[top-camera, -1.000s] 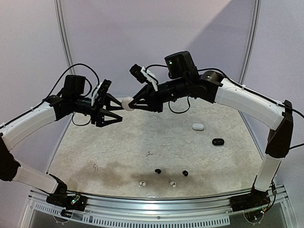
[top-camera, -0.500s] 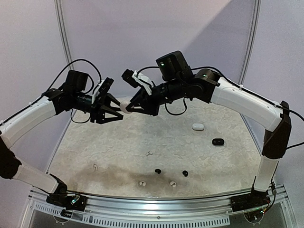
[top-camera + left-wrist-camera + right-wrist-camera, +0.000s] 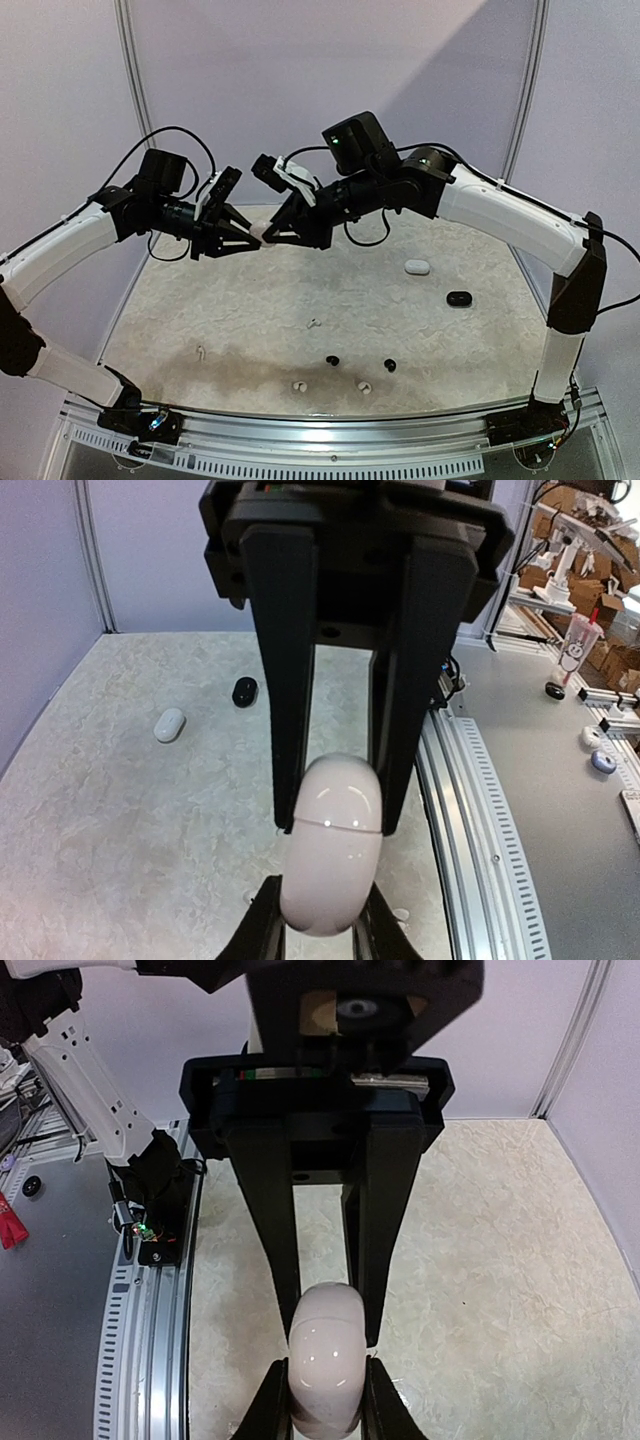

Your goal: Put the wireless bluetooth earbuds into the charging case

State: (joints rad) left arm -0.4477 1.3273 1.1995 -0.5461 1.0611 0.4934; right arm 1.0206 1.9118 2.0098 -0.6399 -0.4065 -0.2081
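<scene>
White arms (image 3: 60, 255), black joints (image 3: 575, 290); black cables (image 3: 178, 128)

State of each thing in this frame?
held white case, lid shut, in mid-air
left gripper, shut on the held white case
right gripper, shut on the held white case
second white case, lid shut, on the table
black case, lid shut, on the table
white earbuds, four, loose on the table
black earbuds, two, loose on the table
</scene>
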